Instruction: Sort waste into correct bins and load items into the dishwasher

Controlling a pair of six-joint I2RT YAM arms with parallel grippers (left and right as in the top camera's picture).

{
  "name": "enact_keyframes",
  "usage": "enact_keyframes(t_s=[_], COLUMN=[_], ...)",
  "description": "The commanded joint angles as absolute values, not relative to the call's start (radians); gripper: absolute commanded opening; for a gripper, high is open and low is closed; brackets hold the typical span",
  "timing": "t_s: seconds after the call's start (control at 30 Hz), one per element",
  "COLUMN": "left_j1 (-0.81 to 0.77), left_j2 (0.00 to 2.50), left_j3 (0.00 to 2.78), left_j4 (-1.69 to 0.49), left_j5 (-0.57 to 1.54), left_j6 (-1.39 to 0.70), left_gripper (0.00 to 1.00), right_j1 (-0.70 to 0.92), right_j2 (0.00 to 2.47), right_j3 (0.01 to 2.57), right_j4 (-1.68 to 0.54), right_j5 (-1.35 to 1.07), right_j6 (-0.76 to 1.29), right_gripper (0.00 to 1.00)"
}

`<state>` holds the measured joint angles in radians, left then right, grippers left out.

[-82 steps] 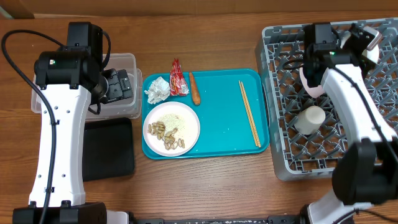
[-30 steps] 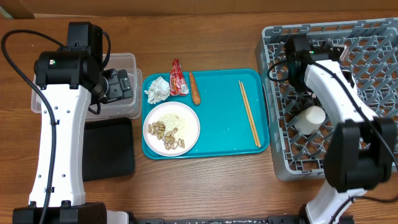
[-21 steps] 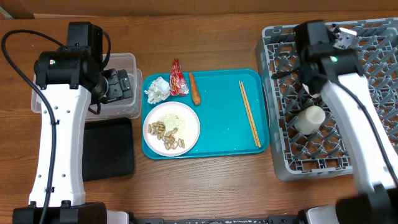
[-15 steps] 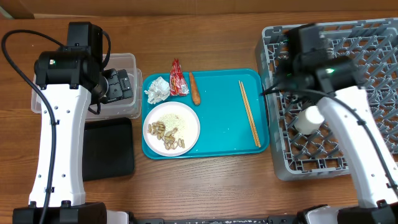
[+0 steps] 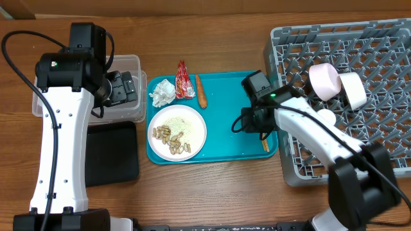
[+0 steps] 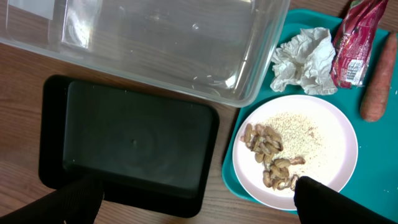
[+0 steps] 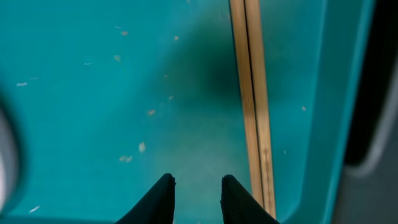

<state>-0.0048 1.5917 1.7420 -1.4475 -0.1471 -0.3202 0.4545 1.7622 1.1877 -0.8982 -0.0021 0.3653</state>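
Two wooden chopsticks (image 7: 254, 93) lie side by side along the right part of the teal tray (image 5: 225, 138). My right gripper (image 7: 196, 183) hovers just left of them, slightly open and empty; in the overhead view it (image 5: 249, 122) is over the tray's right side. A pink bowl (image 5: 324, 80), a white bowl (image 5: 352, 90) and a white cup (image 5: 327, 117) lie in the grey dish rack (image 5: 379, 45). The white plate (image 6: 323, 134) holds peanut shells (image 6: 270, 155). The paper ball (image 6: 305, 53), red wrapper (image 6: 354, 43) and orange-brown stick (image 6: 376, 81) lie beside it. My left gripper (image 6: 199, 202) is open above the clear tub.
The clear tub (image 6: 155, 43) stands just behind the black tray, left of the teal tray. The left arm (image 5: 64, 115) reaches over both bins. The rack's near-left corner (image 5: 289, 173) sits close to the teal tray's right edge.
My right arm has swung out of the dish rack and left, down over the teal tray by the chopsticks. The pink and white bowls now show in the rack. The left arm has not moved.
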Motion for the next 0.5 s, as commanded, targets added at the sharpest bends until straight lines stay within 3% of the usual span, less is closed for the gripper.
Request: enact_keyframes(t_s=[0.0,0.47], left_j1=[-0.007,-0.007], left_j2=[1.598,1.598], left_j3=[1.756,1.756], left_j4=[-1.446,-1.446], left_j5=[-0.157,-0.157], left_j6=[-0.337,-0.337], left_gripper=[1.00,1.00], right_j1=[0.450,0.451], right_j2=[1.817,1.924], right_j3=[1.189,1.189], right_j4=[-0.857,-0.824], right_j5=[0.051,0.168], right_j6=[0.337,0.313], right_gripper=[0.27,0.24])
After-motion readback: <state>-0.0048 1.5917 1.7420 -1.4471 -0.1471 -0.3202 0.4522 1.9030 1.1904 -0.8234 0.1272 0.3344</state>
